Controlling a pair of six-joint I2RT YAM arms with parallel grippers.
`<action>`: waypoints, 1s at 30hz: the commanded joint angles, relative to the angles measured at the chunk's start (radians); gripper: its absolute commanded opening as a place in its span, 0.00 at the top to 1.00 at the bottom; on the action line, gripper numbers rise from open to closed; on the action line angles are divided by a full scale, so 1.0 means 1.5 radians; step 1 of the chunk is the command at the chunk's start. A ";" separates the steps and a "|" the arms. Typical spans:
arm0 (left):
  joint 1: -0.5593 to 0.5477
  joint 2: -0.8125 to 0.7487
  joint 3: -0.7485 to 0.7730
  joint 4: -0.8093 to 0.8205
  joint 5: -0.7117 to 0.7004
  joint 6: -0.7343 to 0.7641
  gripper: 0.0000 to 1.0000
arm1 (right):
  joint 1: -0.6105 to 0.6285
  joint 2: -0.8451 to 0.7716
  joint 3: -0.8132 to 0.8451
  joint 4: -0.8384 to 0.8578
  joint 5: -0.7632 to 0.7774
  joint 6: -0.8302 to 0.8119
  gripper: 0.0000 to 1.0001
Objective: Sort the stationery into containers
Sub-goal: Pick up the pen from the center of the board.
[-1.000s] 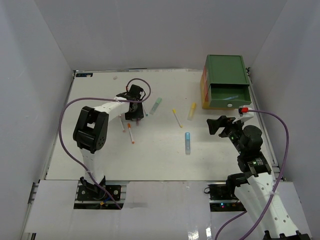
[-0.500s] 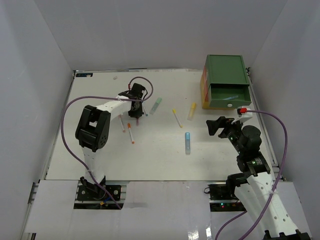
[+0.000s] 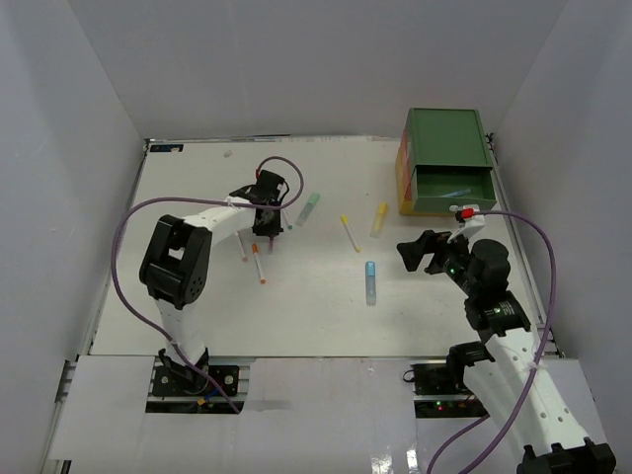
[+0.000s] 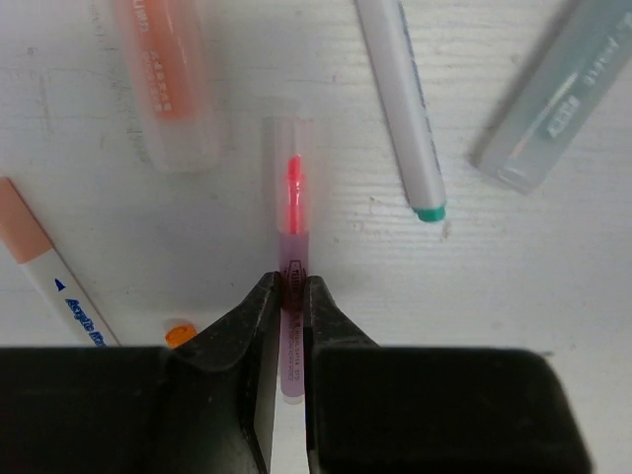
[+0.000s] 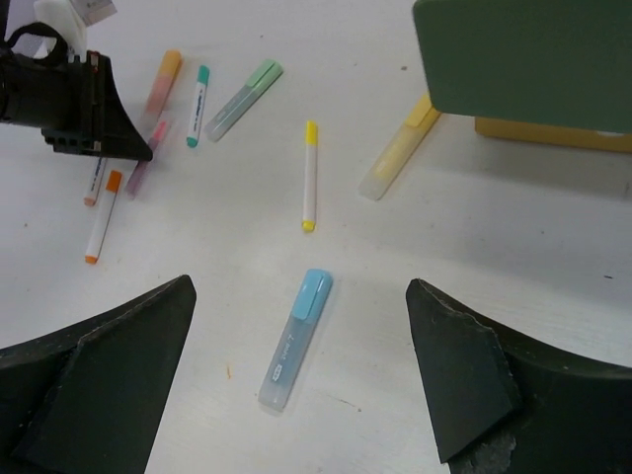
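- Left gripper [image 4: 289, 288] is being pressed shut around a pink highlighter [image 4: 288, 212], gripped just behind its cap, the capped tip lying just ahead.
- A straight lift is being advised: an orange highlighter [image 4: 168, 84] and a teal-tipped pen [image 4: 407, 118] are lying close ahead, either side.
- Open green drawer [image 3: 449, 186] is waiting far to its right.

The flat white surface [image 3: 326, 306] is seen brightly and evenly lit from above, with only soft shadows thrown. In the left wrist view, the black left pincer [image 4: 291, 284] is rendered dark and slightly blurred.
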 commanded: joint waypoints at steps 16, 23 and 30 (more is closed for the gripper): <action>-0.063 -0.374 -0.178 0.199 0.339 0.254 0.96 | 0.080 0.274 0.226 0.037 -0.205 0.100 0.02; -0.095 -0.429 -0.223 0.204 0.358 0.326 0.95 | 0.153 0.392 0.327 0.046 -0.188 0.138 0.01; -0.107 -0.466 -0.245 0.210 0.361 0.355 0.93 | 0.216 0.513 0.417 0.044 -0.196 0.146 0.00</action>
